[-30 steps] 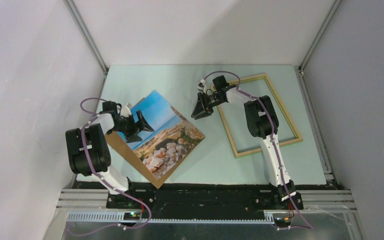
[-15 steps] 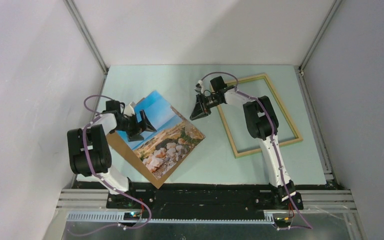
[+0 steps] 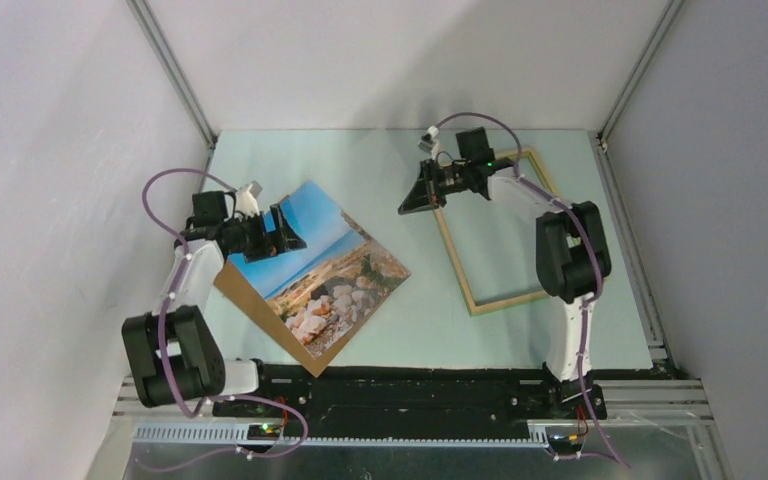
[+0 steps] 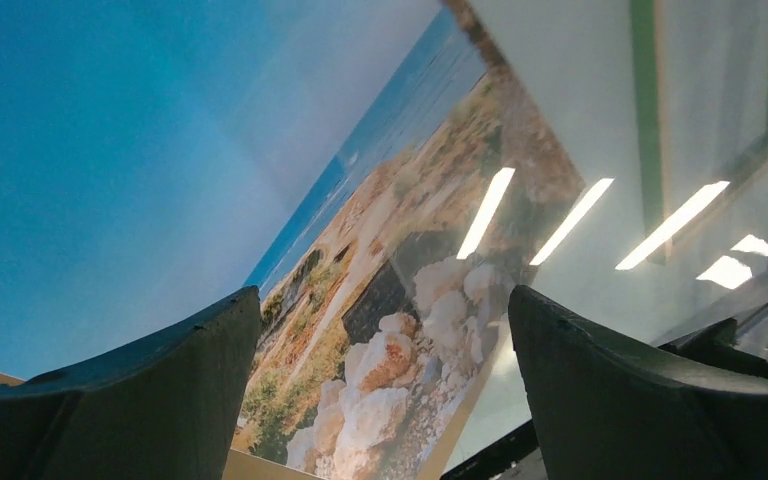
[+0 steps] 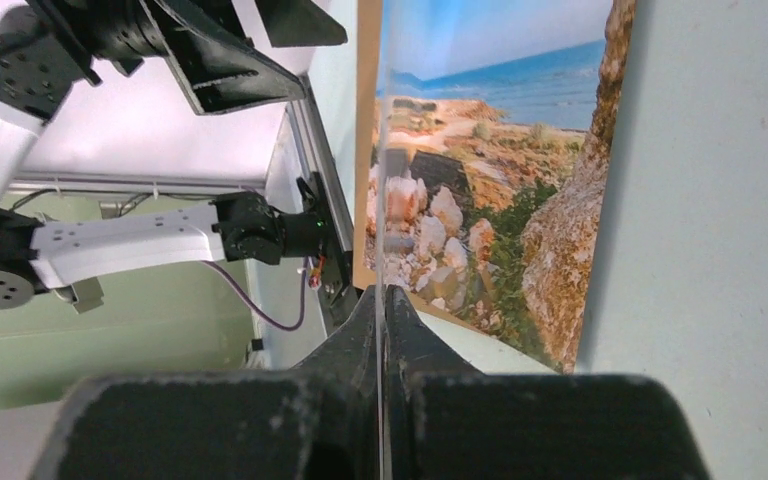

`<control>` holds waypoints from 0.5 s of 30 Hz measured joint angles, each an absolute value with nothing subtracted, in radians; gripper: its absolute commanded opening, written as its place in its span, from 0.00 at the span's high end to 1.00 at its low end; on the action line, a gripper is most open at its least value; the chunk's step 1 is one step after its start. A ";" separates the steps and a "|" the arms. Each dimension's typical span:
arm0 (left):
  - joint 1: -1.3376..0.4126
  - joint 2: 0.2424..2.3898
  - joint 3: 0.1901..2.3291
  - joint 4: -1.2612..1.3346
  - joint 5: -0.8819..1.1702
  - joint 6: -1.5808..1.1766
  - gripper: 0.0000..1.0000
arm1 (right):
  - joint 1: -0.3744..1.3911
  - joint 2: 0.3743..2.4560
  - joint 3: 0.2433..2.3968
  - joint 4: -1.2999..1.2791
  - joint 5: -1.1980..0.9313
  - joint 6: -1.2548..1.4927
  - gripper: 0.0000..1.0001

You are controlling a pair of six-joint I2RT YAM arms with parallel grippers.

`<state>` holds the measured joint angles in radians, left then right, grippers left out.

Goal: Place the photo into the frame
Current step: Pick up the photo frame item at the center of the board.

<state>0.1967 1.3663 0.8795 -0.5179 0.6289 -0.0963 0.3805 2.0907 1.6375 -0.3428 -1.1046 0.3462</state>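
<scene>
- The photo [image 3: 330, 275] lies picture-up on the table [image 3: 410, 325], turned cornerwise. A strip of brown board shows along its near-left edge.
- Its blue-sky corner sits right under the left gripper [image 3: 288, 232], and the rest of the print spreads out below and to the gripper's right.
- That left gripper stands wide, with nothing between its jaws. From its own camera the print fills the gap between the two fingers. I can't see them touching it.
- The frame [image 3: 515, 298] lies flat to the right of the right gripper [image 3: 407, 204] and on its near side. From above it shows pale wood. Only bare table shows inside the parts of its opening that the right arm does not cover.
- The right gripper sits at the frame's far-left corner with its fingers pinched together.
- In the right wrist view a thin bright line runs up from between the fingers. That is the edge of a clear sheet held up there.
- As I judge it, the real work has just started. The photo and frame lie apart with table between them, and neither looks lifted.
- What is left is to grip the print, carry it over to the frame, square its edges to the opening and seat it inside.
</scene>
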 measured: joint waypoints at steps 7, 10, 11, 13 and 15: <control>0.197 1.282 0.956 -0.516 0.671 -0.078 0.02 | 0.311 1.905 1.517 -0.171 -1.104 0.458 1.00; 0.197 1.288 1.001 -0.510 0.718 -0.083 0.02 | 0.295 1.845 1.470 -0.096 -1.109 0.516 1.00; 0.197 1.293 1.019 -0.505 0.737 -0.091 0.02 | 0.290 1.828 1.457 -0.073 -1.111 0.531 1.00; 0.196 1.312 1.056 -0.492 0.771 -0.107 0.02 | 0.281 1.790 1.430 -0.025 -1.115 0.567 1.00; 0.193 1.338 1.097 -0.480 0.800 -0.126 0.02 | 0.272 1.755 1.412 0.006 -1.119 0.593 1.00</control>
